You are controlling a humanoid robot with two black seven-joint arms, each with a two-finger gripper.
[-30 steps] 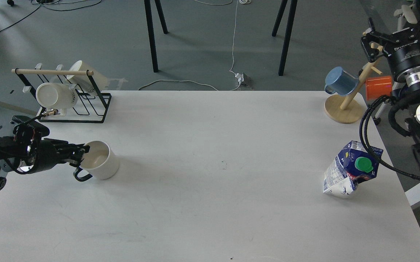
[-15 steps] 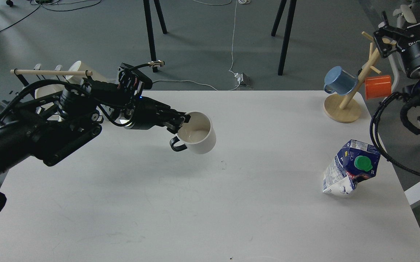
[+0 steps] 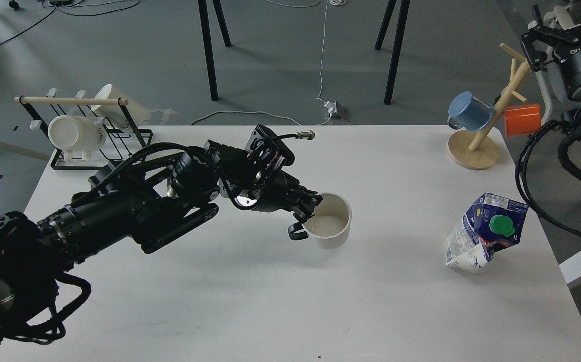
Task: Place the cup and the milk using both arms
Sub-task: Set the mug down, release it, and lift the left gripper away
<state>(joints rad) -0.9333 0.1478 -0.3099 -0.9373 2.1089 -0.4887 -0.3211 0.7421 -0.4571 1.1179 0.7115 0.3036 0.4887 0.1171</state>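
Note:
A white cup (image 3: 329, 225) with a black handle is held upright over the middle of the white table (image 3: 270, 301). My left gripper (image 3: 311, 206) is shut on the cup's left rim, just above the handle. A crumpled blue-and-white milk carton (image 3: 484, 233) with a green cap stands tilted near the table's right edge. My right gripper (image 3: 554, 31) is high at the far right, beyond the table and well away from the carton; its fingers are too small and dark to tell apart.
A black wire rack (image 3: 96, 131) with white mugs stands at the back left. A wooden mug tree (image 3: 481, 143) with a blue mug (image 3: 467, 111) and an orange mug (image 3: 522, 120) stands at the back right. My left arm (image 3: 134, 211) stretches across the table's left half.
My left gripper has carried the cup from the table's left side to near the middle and raised it a little. The right gripper has drawn slightly up and right. The carton has not moved.

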